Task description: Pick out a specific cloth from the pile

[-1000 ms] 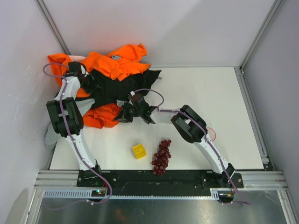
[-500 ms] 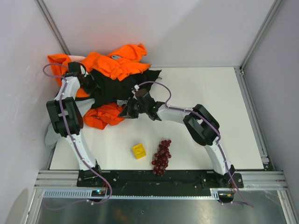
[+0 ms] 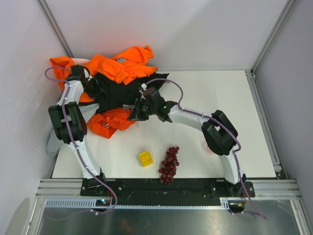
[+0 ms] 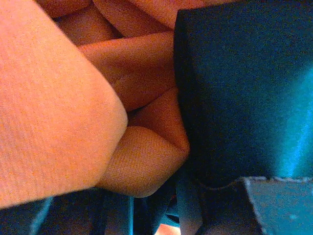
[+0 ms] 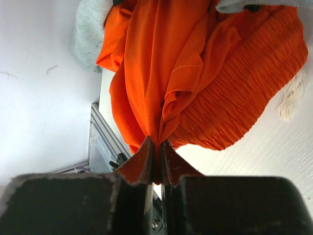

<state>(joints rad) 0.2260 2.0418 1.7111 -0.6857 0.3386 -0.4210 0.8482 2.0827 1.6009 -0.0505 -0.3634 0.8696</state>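
We look into a robotics lab cell: white panels [image 3: 195,29] on aluminium profile posts [image 3: 274,35] box in a white table [image 3: 220,98], with left arm [image 3: 68,122] and right arm [image 3: 195,117] bolted to the bottom-edge rail [image 3: 166,188].

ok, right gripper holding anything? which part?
Yes: the right gripper is shut on a bunched fold of the deep red-orange soft fabric cloth, beside its gathered band.

Top view evenly bright, soft shadows; left wrist dim, blurred, bluish cast; right wrist sharp on cloth [image 5: 161,73].
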